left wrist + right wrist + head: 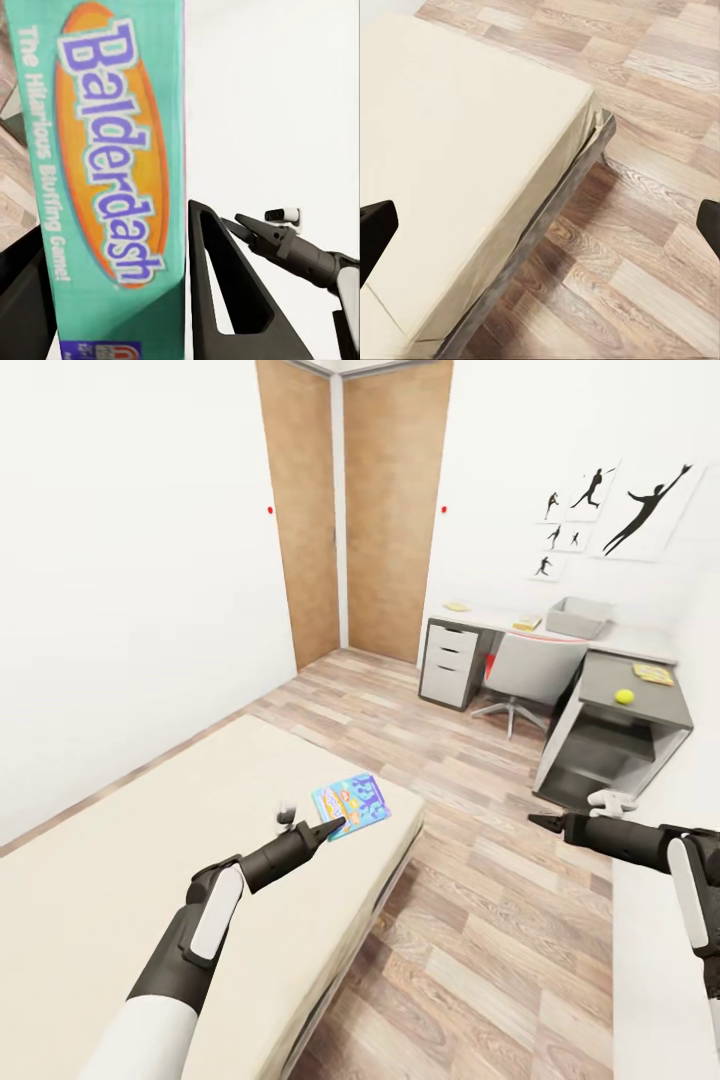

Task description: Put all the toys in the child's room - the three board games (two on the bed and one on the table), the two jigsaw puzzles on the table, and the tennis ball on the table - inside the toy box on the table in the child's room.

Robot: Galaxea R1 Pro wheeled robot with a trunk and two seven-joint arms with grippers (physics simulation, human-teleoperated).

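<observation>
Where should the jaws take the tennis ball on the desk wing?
Take the tennis ball across its widest part, straight down from above. It is round and sits free on the flat darker wing of the table; a side approach would likely roll it.

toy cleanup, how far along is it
Early. Nothing visibly sits in the light grey toy box on the pale grey desk. In hand: the left pincer grips the teal "Balderdash" board game over the beige bed. The right pincer is open. Left: the yellow tennis ball and flat items on the desk.
</observation>
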